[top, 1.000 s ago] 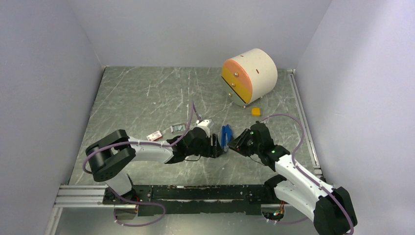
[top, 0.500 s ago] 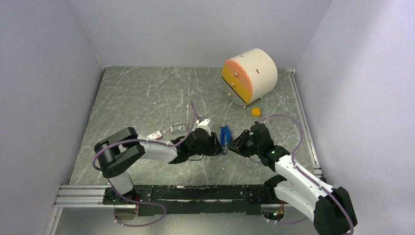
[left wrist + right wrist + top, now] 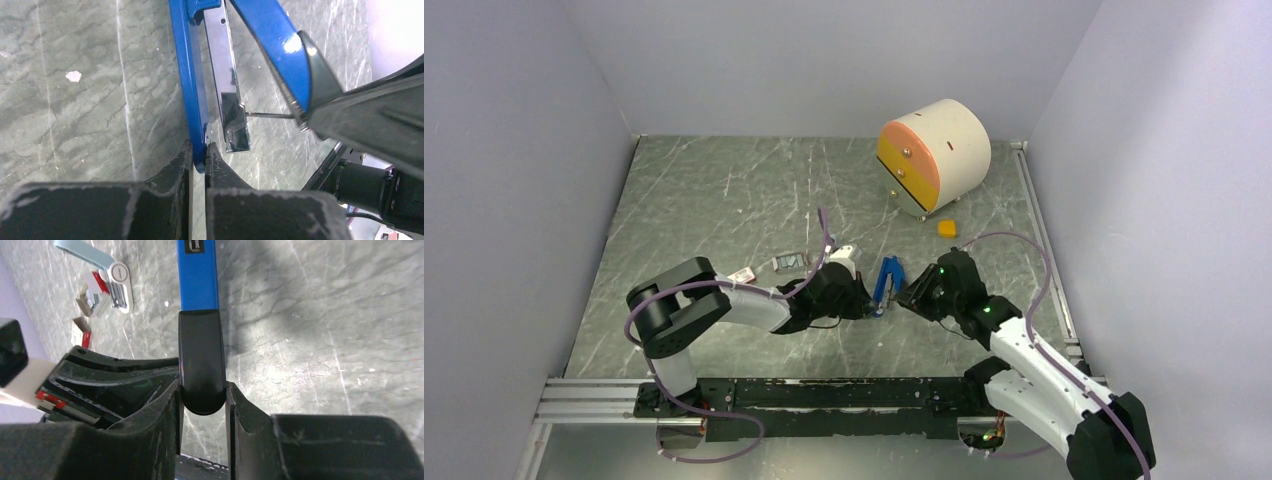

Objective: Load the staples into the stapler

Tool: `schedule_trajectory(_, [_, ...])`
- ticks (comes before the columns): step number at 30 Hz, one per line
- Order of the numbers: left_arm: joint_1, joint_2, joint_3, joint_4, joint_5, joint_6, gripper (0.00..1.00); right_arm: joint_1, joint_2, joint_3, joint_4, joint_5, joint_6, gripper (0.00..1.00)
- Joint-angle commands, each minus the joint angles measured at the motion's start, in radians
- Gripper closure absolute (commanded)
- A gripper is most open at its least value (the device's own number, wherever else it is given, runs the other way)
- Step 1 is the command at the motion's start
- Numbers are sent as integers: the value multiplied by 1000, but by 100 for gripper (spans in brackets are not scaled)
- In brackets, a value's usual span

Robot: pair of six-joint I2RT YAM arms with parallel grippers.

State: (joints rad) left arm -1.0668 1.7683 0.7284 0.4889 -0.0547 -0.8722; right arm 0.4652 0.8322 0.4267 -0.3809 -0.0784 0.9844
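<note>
The stapler [image 3: 886, 278] lies opened near the middle of the bench [image 3: 724, 190], its blue top arm swung away from the chrome magazine [image 3: 226, 75]. The left pincer [image 3: 199, 150] is clenched on the thin edge of the stapler's base. The right pincer [image 3: 202, 395] is clamped around the stapler's black end cap. The staples [image 3: 789, 263] lie apart from the stapler, on its left, untouched. With both pincers occupied, fetching the staples means one must let go. The sprung top could then snap shut, or the narrow base could twist out of the left grip.
</note>
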Motion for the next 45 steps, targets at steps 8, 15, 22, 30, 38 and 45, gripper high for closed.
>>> schedule_trajectory(8, [-17,11,-58,48,114,53,95,-4,34,255,-66,415,-99,100])
schedule_trajectory(15, [-18,8,-96,62,110,43,95,-7,161,369,-18,544,-228,100])
schedule_trajectory(22, [-18,7,-124,71,115,31,94,-19,289,435,68,510,-333,98])
schedule_trajectory(30, [-17,-4,-184,69,70,-30,89,-34,437,509,144,391,-426,84])
schedule_trajectory(38, [-17,3,-225,120,92,-76,85,-48,568,562,172,201,-417,77])
schedule_trajectory(45, [-18,-27,-241,78,56,-81,81,-51,652,599,150,101,-416,66])
